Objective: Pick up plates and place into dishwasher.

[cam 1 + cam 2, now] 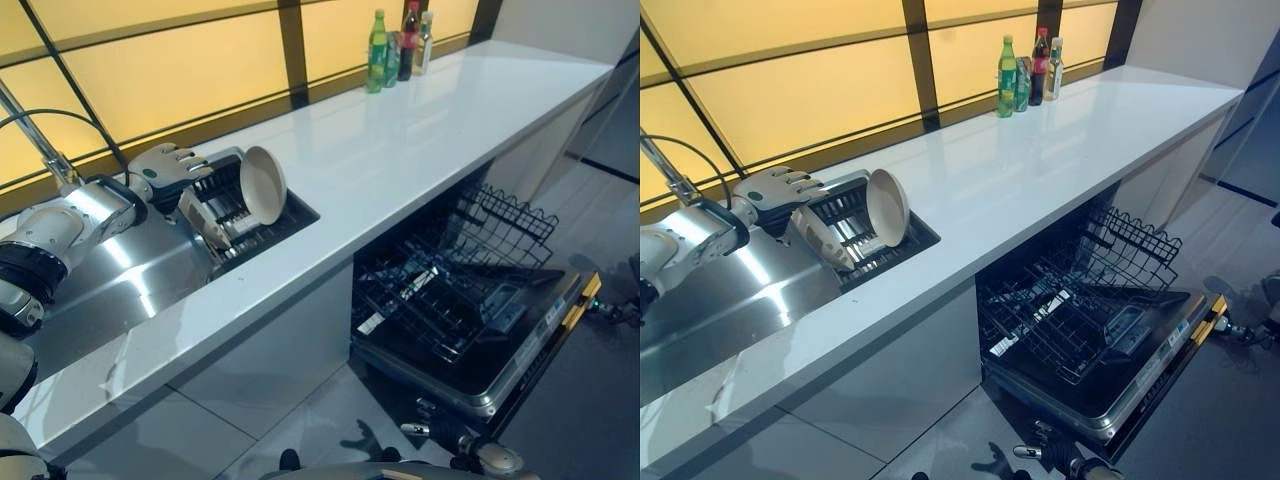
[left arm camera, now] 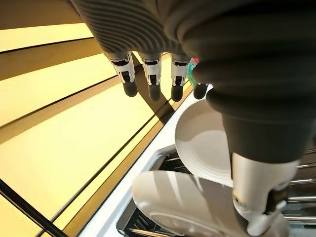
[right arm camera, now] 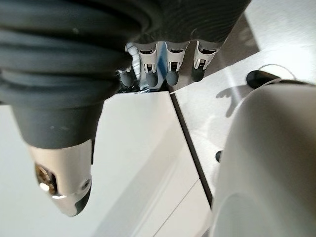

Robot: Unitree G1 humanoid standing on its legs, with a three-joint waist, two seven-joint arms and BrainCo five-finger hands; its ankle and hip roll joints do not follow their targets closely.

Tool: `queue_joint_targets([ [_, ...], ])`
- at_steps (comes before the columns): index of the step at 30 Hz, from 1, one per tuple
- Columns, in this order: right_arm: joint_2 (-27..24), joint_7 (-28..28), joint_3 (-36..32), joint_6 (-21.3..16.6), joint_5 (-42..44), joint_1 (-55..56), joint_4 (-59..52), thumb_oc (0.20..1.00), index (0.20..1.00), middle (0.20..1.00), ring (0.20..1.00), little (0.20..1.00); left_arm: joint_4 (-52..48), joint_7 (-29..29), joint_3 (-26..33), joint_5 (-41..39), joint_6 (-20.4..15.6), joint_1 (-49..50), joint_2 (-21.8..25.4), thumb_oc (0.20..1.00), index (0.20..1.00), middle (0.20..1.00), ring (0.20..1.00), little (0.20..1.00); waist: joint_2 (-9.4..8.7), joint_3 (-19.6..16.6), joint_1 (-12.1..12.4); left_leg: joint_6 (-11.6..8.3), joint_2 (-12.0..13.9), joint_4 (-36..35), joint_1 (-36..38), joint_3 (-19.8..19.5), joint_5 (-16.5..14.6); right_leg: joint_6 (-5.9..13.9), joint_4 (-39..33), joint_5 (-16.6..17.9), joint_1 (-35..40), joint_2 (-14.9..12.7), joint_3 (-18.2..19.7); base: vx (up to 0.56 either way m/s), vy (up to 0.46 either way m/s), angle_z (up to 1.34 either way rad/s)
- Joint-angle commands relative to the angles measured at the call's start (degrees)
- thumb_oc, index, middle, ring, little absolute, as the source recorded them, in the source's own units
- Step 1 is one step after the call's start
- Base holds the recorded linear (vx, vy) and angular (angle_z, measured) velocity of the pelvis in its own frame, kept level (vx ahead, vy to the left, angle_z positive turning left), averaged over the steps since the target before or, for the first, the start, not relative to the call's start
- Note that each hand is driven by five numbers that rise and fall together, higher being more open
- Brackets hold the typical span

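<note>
Down at the near edge of the head views, the dishwasher (image 1: 470, 330) stands open under the counter (image 1: 400, 150), its door (image 1: 530, 350) folded flat and its black wire rack (image 1: 1070, 300) pulled out over it. No plate sits in that rack. Both plates are up in the sink rack (image 1: 240, 215), set into the counter at its left end beside the steel drainer (image 1: 130, 280). One plate (image 1: 262, 184) stands nearly upright on its edge; the other, the tilted plate (image 1: 203, 220), leans lower just beside it. The left hand (image 1: 168, 163) hovers above the back of that rack, close to the plates, with fingers (image 2: 151, 79) straight and spread, holding nothing; whether the thumb (image 2: 256, 197) brushes the tilted plate is hard to judge from the wrist view. The right hand (image 3: 170, 69) hangs low near the open dishwasher door, fingers loosely extended and side by side, nothing in them. Three bottles (image 1: 1030, 72) stand together at the far end of the counter, against the yellow window panels (image 1: 170, 70).
</note>
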Motion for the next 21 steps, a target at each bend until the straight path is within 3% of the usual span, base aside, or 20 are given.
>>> queue_joint_targets([
  [1, -1.6, 2.74, -1.34, -2.31, 5.3, -4.17, -6.07, 1.0, 1.0, 1.0, 1.0, 1.0, 5.46, 7.26, 6.08, 2.18, 4.05, -5.31, 0.11, 1.0, 1.0, 1.0, 1.0, 1.0, -0.17, 7.11, -0.8, 2.14, -4.1, 0.72, -0.22, 2.36, -7.5, 4.48, 0.7, -4.68, -1.33, -1.21, 2.2, -0.07, 0.024, -0.04],
  [6, -2.53, 3.13, -2.02, -4.54, 7.68, -4.76, -10.42, 1.0, 1.0, 1.0, 1.0, 1.0, 7.02, 7.17, 5.67, 3.61, 6.02, -5.2, -0.33, 1.0, 1.0, 1.0, 1.0, 1.0, -0.55, 8.49, -1.36, 2.23, -4.16, 0.72, -0.98, 2.51, -7.44, 4.54, 0.96, -4.23, -2.63, -1.25, 2.6, -0.05, 0.022, -0.02],
  [19, -6.26, -0.46, -4.57, -6.97, 10.96, -6.02, -19.81, 1.0, 1.0, 1.0, 1.0, 1.0, 13.08, 1.06, 2.11, 5.42, 10.11, -9.12, -1.46, 1.0, 1.0, 1.0, 1.0, 1.0, -1.33, 12.3, -3.81, 2.19, -4.27, 0.72, -3.54, 3.62, -6.86, 4.9, 1.39, -3.31, -6.22, -1.43, 3.6, -0.04, 0.023, -0.05],
  [21, -6.34, -0.98, -4.57, -7.65, 11.57, -6.32, -20.74, 1.0, 1.0, 1.0, 1.0, 1.0, 13.68, -1.95, 1.54, 5.5, 11.7, -9.94, -1.77, 1.0, 1.0, 1.0, 1.0, 1.0, -1.54, 12.9, -3.99, 2.25, -4.34, 0.72, -3.92, 3.74, -6.84, 4.98, 1.41, -3.15, -6.73, -1.53, 3.68, -0.04, 0.002, -0.03],
])
